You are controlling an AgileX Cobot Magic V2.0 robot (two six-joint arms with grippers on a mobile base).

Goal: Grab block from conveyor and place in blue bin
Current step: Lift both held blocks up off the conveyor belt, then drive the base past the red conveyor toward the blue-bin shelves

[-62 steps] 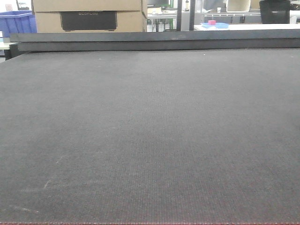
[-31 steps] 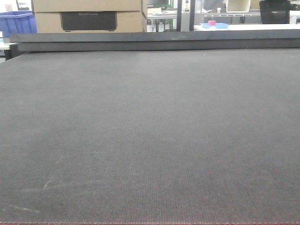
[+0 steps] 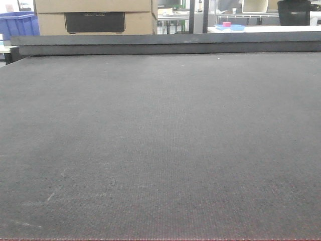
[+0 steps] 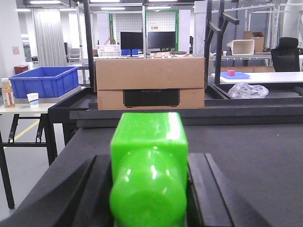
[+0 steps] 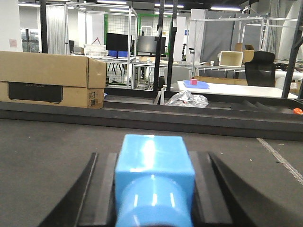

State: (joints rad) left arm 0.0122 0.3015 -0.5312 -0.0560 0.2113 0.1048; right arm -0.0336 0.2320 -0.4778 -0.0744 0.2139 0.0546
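Closest in, the left gripper (image 4: pixel 150 158) has dark fingers (image 4: pixel 97 182) hugging a green piece (image 4: pixel 147 137), and the right gripper (image 5: pixel 154 158) flanks a blue piece (image 5: pixel 154 163). I cannot tell whether these are gripped blocks or parts of the tools. Both hang low, facing across the conveyor (image 3: pixel 160 140), likely ready for pickups. No loose block shows on it. Past its rail (image 3: pixel 165 44) and a cardboard box (image 4: pixel 149 82), the blue bin (image 4: pixel 42 80) sits far left, favouring the left arm.
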